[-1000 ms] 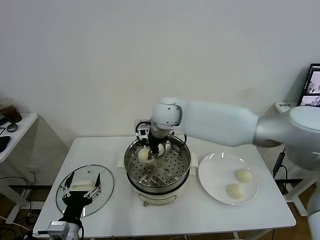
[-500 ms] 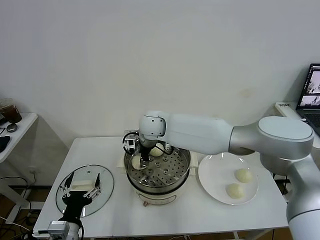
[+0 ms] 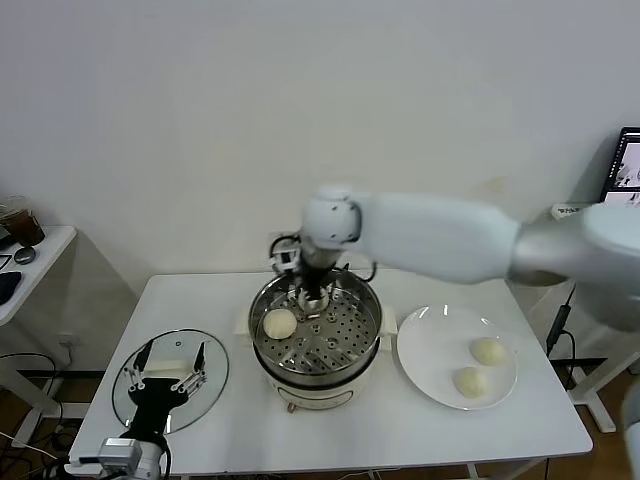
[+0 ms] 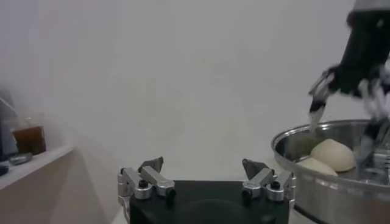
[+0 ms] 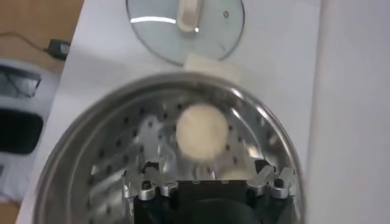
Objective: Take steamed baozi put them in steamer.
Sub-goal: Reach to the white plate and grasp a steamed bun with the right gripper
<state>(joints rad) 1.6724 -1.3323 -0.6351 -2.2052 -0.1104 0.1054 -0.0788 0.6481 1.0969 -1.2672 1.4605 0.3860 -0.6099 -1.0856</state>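
Half a second ago my right claw [image 3: 313,298] was low at the left side of the tray with a bun between its fingers; now it has let go and lifted toward the back rim of the round shiny stainless-steel steamer [image 3: 352,366], its jaws standing wide and empty. From the head, the small smooth cream-yellow bun [image 3: 280,323] it released rests on the perforated tray, left of centre. I judge that delivery done. Two more pale buns [image 3: 488,351] lie on the flat white round plate [image 3: 430,345] to the right of the steamer, near each other but apart, so those are still to be fetched. My left claw [image 3: 165,384] hangs parked over the round glass lid with the white handle [image 3: 212,352] on the white table [image 3: 420,430], jaws spread.

From the left wrist, that claw's [image 4: 207,175] fingers stand wide apart with nothing between them. Beyond, two domed buns [image 4: 332,154] show just over the steamer's polished rim [image 4: 286,141], so a second one sits in there.

From the right wrist, the matt, rounded bun [image 5: 200,131] lies on the holed metal tray, clear of my open fingers [image 5: 148,180]. The glass lid [image 5: 152,24] shows beyond.
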